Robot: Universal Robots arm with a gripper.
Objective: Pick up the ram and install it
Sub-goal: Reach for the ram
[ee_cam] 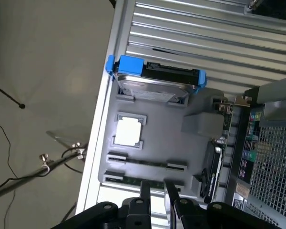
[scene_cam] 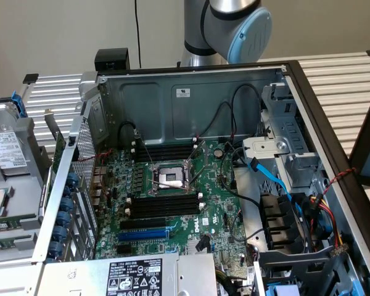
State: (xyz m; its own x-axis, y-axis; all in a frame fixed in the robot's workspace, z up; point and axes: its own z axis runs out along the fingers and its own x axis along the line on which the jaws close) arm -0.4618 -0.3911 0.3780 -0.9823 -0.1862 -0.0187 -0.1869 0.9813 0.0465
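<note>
Ram (ee_cam: pixel 126 180) in gray tray (ee_cam: pixel 162 143); gripper (ee_cam: pixel 157 191) over it, fingers apart.

Ram: long, narrow green stick lying in the tray recess nearest the fingertips; label cannot be made out. The two dark fingers (ee_cam: pixel 145 193) have a gap between them and clamp nothing; whether they touch the ram cannot be told. Tray also holds a pale square chip (ee_cam: pixel 128 131) in its own recess and a drive (ee_cam: pixel 152 87) in a blue bracket. The open case (scene_cam: pixel 191 111) holds a motherboard (scene_cam: pixel 216 203) with black slots (scene_cam: pixel 166 206) and a blue slot (scene_cam: pixel 145 234).
</note>
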